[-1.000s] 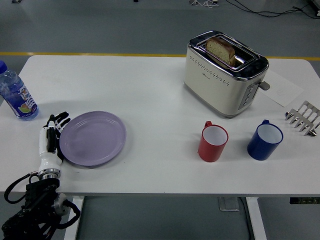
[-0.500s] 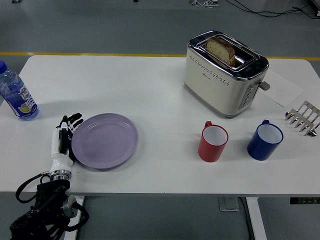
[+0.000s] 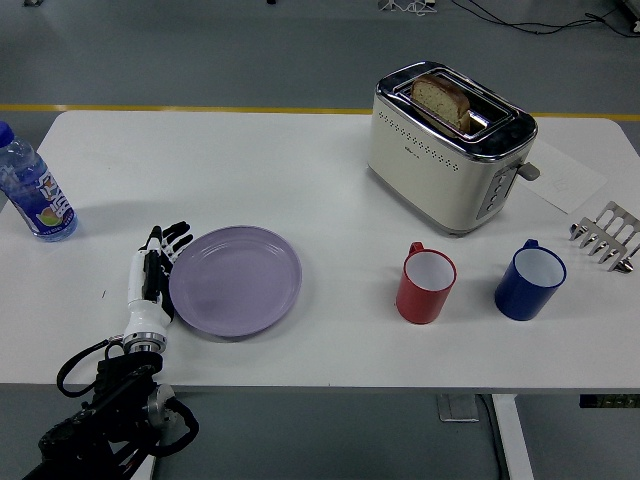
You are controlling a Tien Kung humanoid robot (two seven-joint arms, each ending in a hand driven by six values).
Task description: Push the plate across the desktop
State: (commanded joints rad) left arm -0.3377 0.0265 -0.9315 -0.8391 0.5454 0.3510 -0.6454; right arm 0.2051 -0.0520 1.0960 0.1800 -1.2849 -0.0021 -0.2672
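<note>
Plate [image 3: 236, 280] apparently touching robot hand [image 3: 152, 280]

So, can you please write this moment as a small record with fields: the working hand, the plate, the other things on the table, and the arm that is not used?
left hand: open, fingers flat against the left rim of the plate
plate: lilac, empty, flat on the white table, left of centre
red mug: right of the plate, apart from it
blue mug: right of the red mug
toaster: far side, a bread slice in its slot
water bottle: left edge
metal rack: right edge
right hand: not in view
</note>
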